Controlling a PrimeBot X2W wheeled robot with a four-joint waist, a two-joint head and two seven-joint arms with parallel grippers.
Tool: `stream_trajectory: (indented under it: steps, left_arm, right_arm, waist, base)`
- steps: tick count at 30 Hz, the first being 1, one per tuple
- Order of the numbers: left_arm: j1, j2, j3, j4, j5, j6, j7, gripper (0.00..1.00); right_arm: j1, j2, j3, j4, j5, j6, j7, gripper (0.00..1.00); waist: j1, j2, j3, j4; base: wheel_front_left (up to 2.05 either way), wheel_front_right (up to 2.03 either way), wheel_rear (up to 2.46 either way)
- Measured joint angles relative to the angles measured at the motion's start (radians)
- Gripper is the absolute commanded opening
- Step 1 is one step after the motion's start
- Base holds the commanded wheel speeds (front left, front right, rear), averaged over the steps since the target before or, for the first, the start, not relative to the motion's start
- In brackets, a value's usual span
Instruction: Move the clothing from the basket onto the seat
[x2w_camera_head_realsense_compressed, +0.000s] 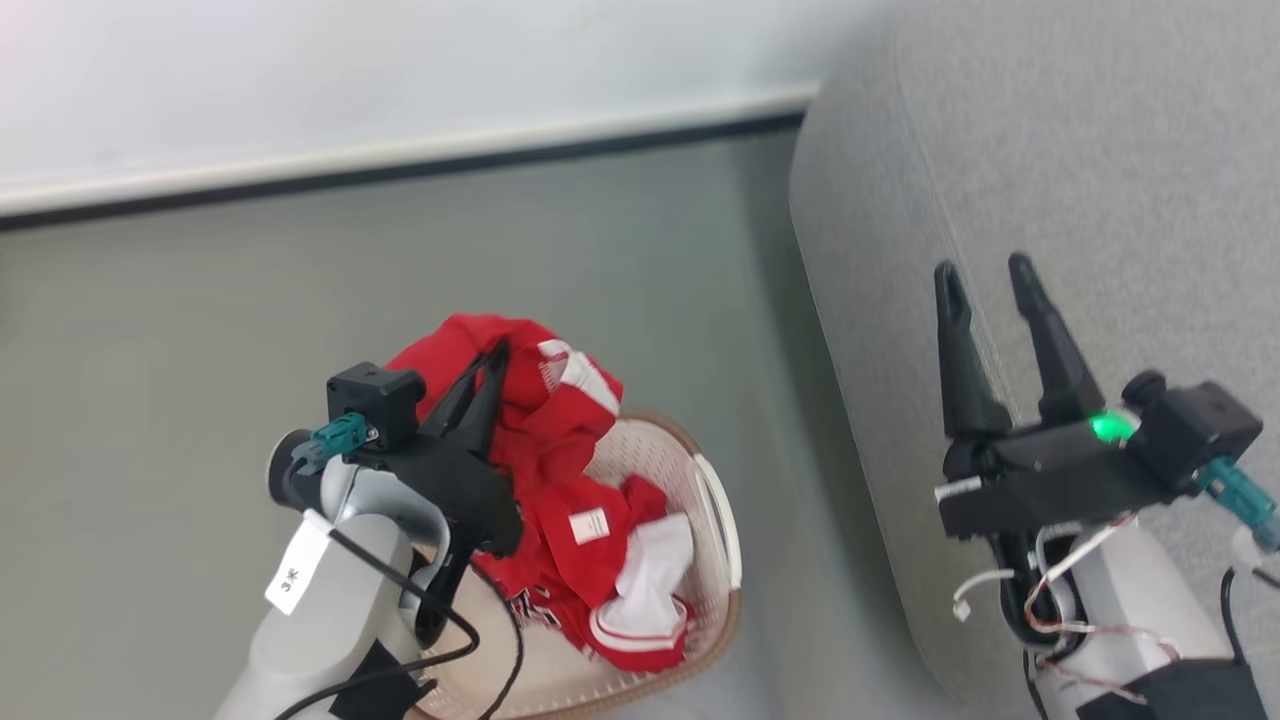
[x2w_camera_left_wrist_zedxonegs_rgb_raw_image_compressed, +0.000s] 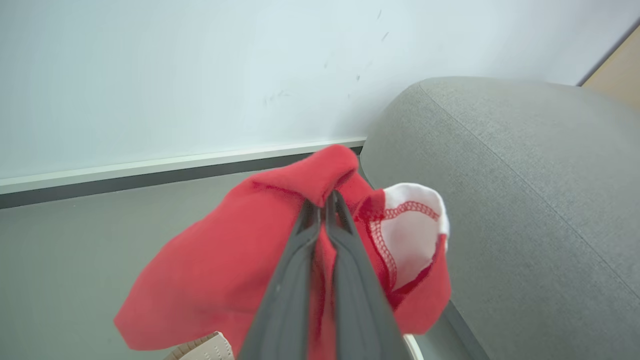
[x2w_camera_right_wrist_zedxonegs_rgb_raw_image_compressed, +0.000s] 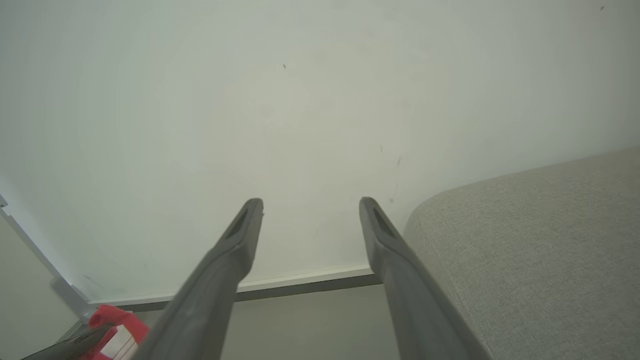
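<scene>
The left claw is pinched on a fold of the red clothing, whose bunched top rises past the far rim of the basket. More red and white fabric lies heaped inside. The basket stands on the grey floor, near the grey seat. The right claw hangs over the seat's edge, fingers spread apart.

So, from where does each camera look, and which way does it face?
Head view: on the head, looking down at basket, floor and seat; left gripper shut on clothing, right gripper open.
Left wrist view: on the left wrist, facing wall and seat along its fingers, which pinch clothing.
Right wrist view: on the right wrist, facing the wall past its spread fingers.
Shared: the seat, in all three.
</scene>
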Motion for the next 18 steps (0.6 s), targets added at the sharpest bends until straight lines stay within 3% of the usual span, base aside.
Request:
stream_trajectory:
  steps: [10, 18]
  left_arm:
    - [-0.004, 0.011, -0.057, -0.155, -0.065, 0.0, -0.007, 0.0]
    - [-0.051, 0.019, -0.081, -0.218, -0.086, 0.0, -0.007, 0.0]
  right_arm:
    - [0.096, 0.0, 0.023, 0.045, 0.018, 0.002, 0.0, 1.0]
    - [0.165, -0.013, 0.11, 0.023, 0.053, 0.004, 0.0, 1.0]
  waist:
    - [-0.0001, 0.0, -0.148, 0.041]
    - [0.0, 0.0, -0.248, 0.052]
  base:
    - [0.0, 0.0, 0.0]
    - [0.0, 0.0, 0.0]
